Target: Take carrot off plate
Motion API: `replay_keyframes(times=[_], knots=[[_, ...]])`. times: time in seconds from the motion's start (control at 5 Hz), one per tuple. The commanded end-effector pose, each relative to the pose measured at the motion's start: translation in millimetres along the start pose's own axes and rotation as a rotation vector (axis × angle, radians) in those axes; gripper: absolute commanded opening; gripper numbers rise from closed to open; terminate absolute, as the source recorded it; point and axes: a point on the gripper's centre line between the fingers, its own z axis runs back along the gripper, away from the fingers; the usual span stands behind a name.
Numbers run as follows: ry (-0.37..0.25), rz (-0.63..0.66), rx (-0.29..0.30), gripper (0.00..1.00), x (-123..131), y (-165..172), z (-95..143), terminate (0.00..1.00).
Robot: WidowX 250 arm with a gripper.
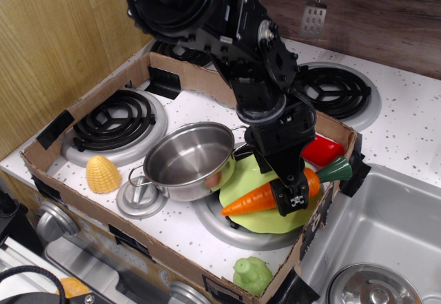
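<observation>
1. A white speckled stove-top surface [186, 225] is seen, fenced by a shallow brown cardboard tray wall [103, 211].
2. A lime-green, roughly octagonal flat plastic plate [256, 171] is seen lying on the front right burner ring, inside the cardboard wall.
3. The long tapered orange plastic toy carrot [251, 198] with its dark green stub top is found lying across the plate, tip pointing left toward the pot, green top reaching past the plate's right edge toward the cardboard wall.
4. The black robot arm is seen reaching down from the upper left; its black claw [292, 195] is set over the thick end of the carrot.
5. One claw finger is seen in front of the carrot and the carrot body appears to pass behind it, so the claw looks pinched on the carrot; the far finger is hidden.
6. Whether the carrot is lifted clear of the plate or resting on it cannot be told.
7. A shiny steel pot [189, 159] with wire handles is seen just left of the plate, its rim overlapping the plate's left edge.
8. A yellow toy corn [102, 174] is seen well left of the pot, near the front left burner.
9. A red plastic toy piece [322, 149] is noted behind the carrot's green top, in the tray corner.
10. A pale green plastic toy [252, 274] is noted at the front wall, below the plate.
</observation>
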Motion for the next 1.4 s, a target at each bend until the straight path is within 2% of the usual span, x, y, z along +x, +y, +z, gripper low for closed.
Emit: replay_keyframes(times=[0.0,0.2,0.4,0.6,0.8,1.0,1.2], knots=[[-0.046,0.016,-0.002,0.00,0.7,-0.4,-3.6,0.00],[-0.054,0.086,-0.020,0.00,10.5,-7.9,14.5,0.00],[-0.073,0.188,-0.082,0.00,22.5,-13.3,42.6,0.00],[-0.030,0.221,-0.092,0.00,25.9,0.1,60.6,0.00],[0.021,0.123,-0.025,0.00,14.0,32.7,73.8,0.00],[0.087,-0.028,0.026,0.00,7.8,83.9,88.7,0.00],[0.116,-0.210,0.076,0.00,5.2,116.6,88.2,0.00]])
